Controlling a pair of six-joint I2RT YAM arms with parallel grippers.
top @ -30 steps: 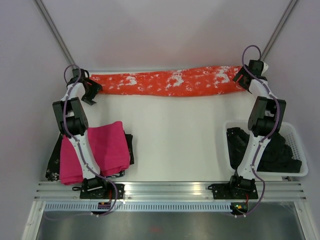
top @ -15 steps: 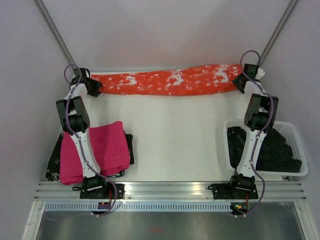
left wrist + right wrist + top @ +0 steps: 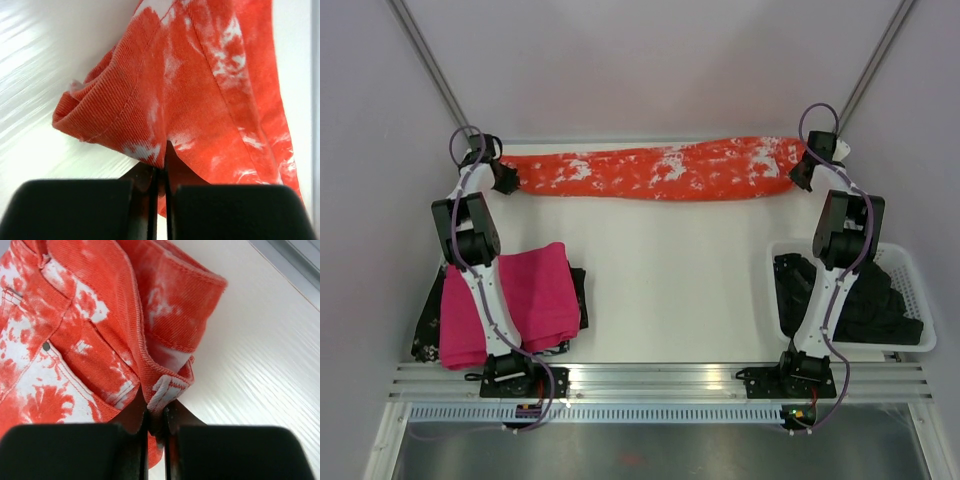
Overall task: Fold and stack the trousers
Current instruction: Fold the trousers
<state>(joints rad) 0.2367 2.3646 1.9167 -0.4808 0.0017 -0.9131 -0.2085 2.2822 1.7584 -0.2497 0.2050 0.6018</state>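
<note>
- One pair of trousers [image 3: 650,172], orange-red with white blotches, is lying in a long strip across the far side of the worktop [image 3: 670,270].
- Two arms are reaching out to it: the left arm [image 3: 470,250] at the left end and the right arm [image 3: 840,240] at the right end.
- The left gripper [image 3: 161,182] is pinching a fold of the trousers, with its two fingers squeezed almost together on the cloth.
- The right gripper [image 3: 156,425] is pinching a thick stitched edge of the trousers, and its fingers are squeezed close too.
- One folded pink cloth [image 3: 510,300] is lying near the left arm, on top of a dark cloth [image 3: 428,325].
- One white basket [image 3: 920,300] is sitting near the right arm, with black clothes [image 3: 880,300] piled inside; I cannot count them.
- A second ago both grippers were standing wide open just beside the ends of the trousers; now both are gripping the cloth.
- The pink cloth and the basket are staying where they were.
</note>
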